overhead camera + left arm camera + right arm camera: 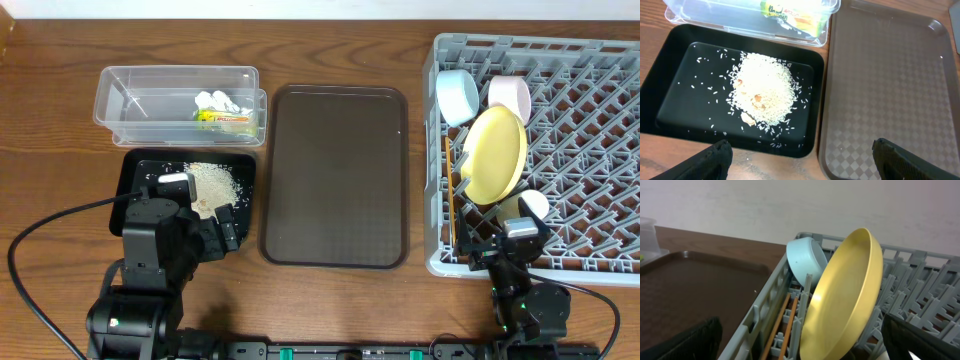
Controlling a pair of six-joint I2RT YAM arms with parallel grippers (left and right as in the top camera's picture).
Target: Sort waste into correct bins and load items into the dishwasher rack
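Note:
The grey dishwasher rack (600,150) at the right holds the yellow plate (495,152) on edge, the light blue bowl (458,95), the pinkish bowl (510,93), the pale cup (528,205) and the chopsticks (449,190). The clear container (130,95) holds the white tissue (222,101) and the green-and-orange wrapper (228,121). The black tray (135,175) holds a heap of rice crumbs (212,182). My left gripper (802,162) is open and empty above the black tray's near edge (670,125). My right gripper (805,345) is open and empty at the rack's near left corner, facing the plate (845,300) and chopsticks (782,325).
The large dark brown serving tray (335,175) lies between the bins and the rack, with nothing on it. It also shows in the left wrist view (890,75) and the right wrist view (685,280). A black cable (40,240) loops at the front left.

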